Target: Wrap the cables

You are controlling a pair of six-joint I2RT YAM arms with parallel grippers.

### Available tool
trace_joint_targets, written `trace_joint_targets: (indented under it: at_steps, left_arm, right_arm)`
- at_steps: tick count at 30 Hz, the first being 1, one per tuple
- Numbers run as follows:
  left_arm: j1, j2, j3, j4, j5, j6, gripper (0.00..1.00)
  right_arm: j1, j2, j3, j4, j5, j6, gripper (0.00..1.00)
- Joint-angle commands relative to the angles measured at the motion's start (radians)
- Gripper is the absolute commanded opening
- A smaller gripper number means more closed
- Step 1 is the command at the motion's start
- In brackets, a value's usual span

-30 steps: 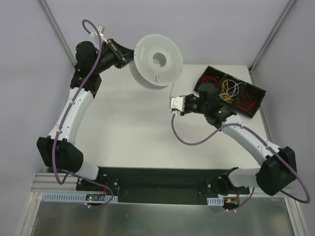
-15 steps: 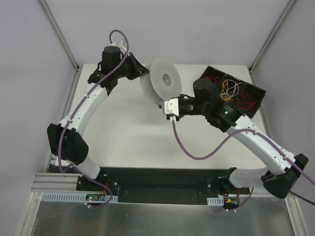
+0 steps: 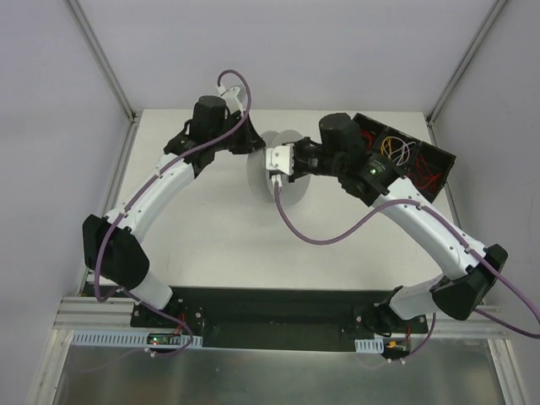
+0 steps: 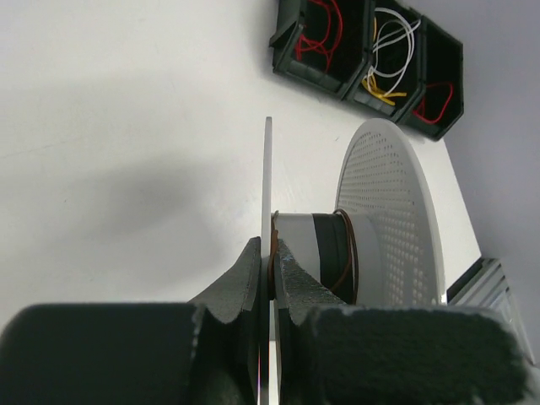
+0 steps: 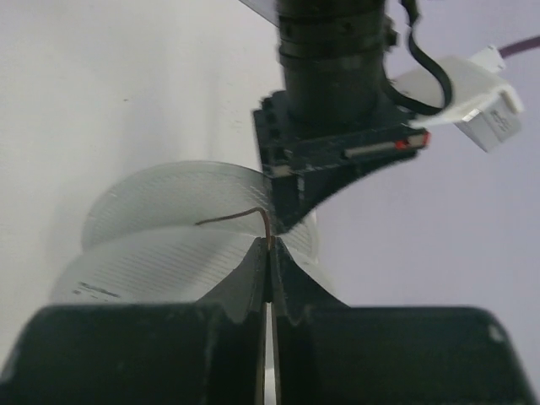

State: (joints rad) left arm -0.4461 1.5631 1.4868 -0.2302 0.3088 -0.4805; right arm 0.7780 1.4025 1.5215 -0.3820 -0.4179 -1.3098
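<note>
The left fingers [image 4: 258, 278] are nearly shut, clamped on the thin near disc of the spool [image 4: 388, 211], with one finger on each face of it. The right fingers [image 5: 261, 274] are pressed together on the cable [image 5: 228, 218], whose loose end sticks up above them and bends off to one side, just in front of the spool. The bench [image 3: 211, 228] is pale and plain. Over its far half the two arms meet at the spool, which the top view shows only as a blurred grey shape between them. The spool is turned on edge, and its far disc is dotted with small holes. To the right of the spool in the top view, well apart from it, a dark tray [image 4: 451, 76] of three bins lies on the bench, holding red, white and yellow wires. Around the spool's white core, between the discs, dark turns of cable form a band near the middle, with a brownish strand at the band's edge.
</note>
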Motion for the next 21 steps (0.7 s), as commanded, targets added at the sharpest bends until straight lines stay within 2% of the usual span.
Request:
trace_joint_targets:
  at_steps: [1, 4, 8, 13, 16, 21]
  left_arm:
    - [-0.011, -0.1, -0.037, 0.068, 0.105, 0.135, 0.0]
    - [-0.009, -0.142, -0.103, 0.112, 0.223, 0.219, 0.0]
    - [0.001, -0.193, -0.171, 0.167, 0.398, 0.318, 0.0]
    - [0.082, -0.184, -0.143, 0.209, 0.648, 0.281, 0.0]
    - [0.161, -0.163, -0.14, 0.381, 0.8, 0.111, 0.0]
    - [0.262, -0.089, -0.177, 0.874, 0.912, -0.379, 0.0]
  right_arm:
    - [-0.057, 0.033, 0.107, 0.063, 0.039, 0.024, 0.0]
    - [-0.124, 0.064, 0.152, 0.063, 0.018, 0.114, 0.0]
    - [-0.238, 0.078, 0.164, 0.019, -0.102, 0.243, 0.0]
    - [-0.353, 0.059, 0.122, -0.034, -0.258, 0.326, 0.0]
    - [-0.408, 0.012, 0.046, 0.001, -0.309, 0.432, 0.0]
    - [-0.465, -0.034, -0.059, 0.063, -0.396, 0.605, 0.0]
